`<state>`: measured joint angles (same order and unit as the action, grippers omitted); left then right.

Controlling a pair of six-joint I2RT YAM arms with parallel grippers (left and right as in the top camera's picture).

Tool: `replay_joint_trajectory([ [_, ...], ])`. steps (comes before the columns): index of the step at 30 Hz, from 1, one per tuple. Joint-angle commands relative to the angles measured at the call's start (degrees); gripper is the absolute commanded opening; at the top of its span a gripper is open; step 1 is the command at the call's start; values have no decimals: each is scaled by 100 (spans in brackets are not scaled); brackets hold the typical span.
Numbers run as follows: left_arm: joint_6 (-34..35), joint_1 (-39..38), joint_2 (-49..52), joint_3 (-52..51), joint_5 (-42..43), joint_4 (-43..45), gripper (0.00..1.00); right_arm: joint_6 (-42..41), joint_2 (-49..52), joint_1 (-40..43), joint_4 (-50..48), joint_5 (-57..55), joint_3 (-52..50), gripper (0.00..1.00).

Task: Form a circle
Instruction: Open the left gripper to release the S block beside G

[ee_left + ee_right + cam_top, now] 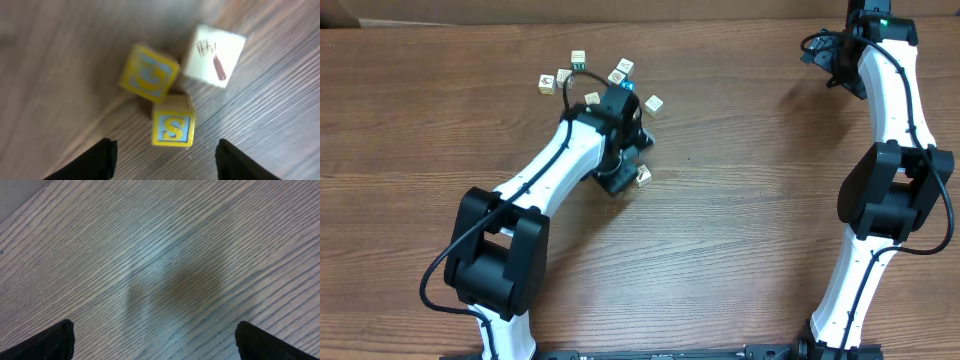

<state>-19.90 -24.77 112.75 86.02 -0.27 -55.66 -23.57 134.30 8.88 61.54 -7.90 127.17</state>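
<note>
Right up close in the left wrist view are the two dark fingers (102,157) of your left gripper (167,159). They stand well apart and hold nothing. Only bare table (60,75) lies between them.

Just past them sits the circle (172,105), a tight little bunch of three cubes. The nearest is the yellow S cube (173,129), and it touches neither finger. Behind it, toward the left of the picture, is a second yellow cube (149,73), turned at a slant, its corner meeting the S cube. Behind it, toward the right, is a white cube (215,56) with a dark mark on top.

From above, your left arm (555,165) reaches over to the cubes, and I cannot tell which ones there are these three. A looser bunch of other cubes (578,62) curves past the arm's end.

Your right gripper (155,342) is well away on the other side, fingers spread wide, nothing in them, just wood below.
</note>
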Motion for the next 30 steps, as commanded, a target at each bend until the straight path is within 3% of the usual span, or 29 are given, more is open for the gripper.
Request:
replay_joint_trajectory([
  [1,1154,-2,-39,763,7,-302,61,-2,-142,-13,-13,-44,72,100],
  [4,2157,57,-39,1152,7,-662,53,-2,-142,-13,-13,-44,72,100],
  [10,4179,221,-37,1156,-103,-1110,49,-2,-142,-13,-13,-44,72,100],
  [17,6105,319,-37,688,-428,-1196,24,-2,-142,-13,-13,-44,72,100],
  [22,6911,310,-35,162,-348,-804,8,-2,-142,-13,-13,-44,72,100],
  [23,6944,299,-35,103,-236,-737,7,-2,-142,-13,-13,-44,72,100],
  [24,6948,299,-35,70,-35,-695,13,-2,-142,-13,-13,-44,72,100],
  [25,6944,299,-35,68,162,-695,30,-4,-142,-13,-13,-44,72,100],
  [26,6942,299,-35,68,238,-686,34,-2,-142,-13,-13,-44,72,100],
  [28,6944,299,-35,68,245,-686,33,-2,-142,-13,-13,-44,72,100],
  [30,6946,297,-35,68,243,-686,39,-2,-142,-13,-13,-44,72,100],
])
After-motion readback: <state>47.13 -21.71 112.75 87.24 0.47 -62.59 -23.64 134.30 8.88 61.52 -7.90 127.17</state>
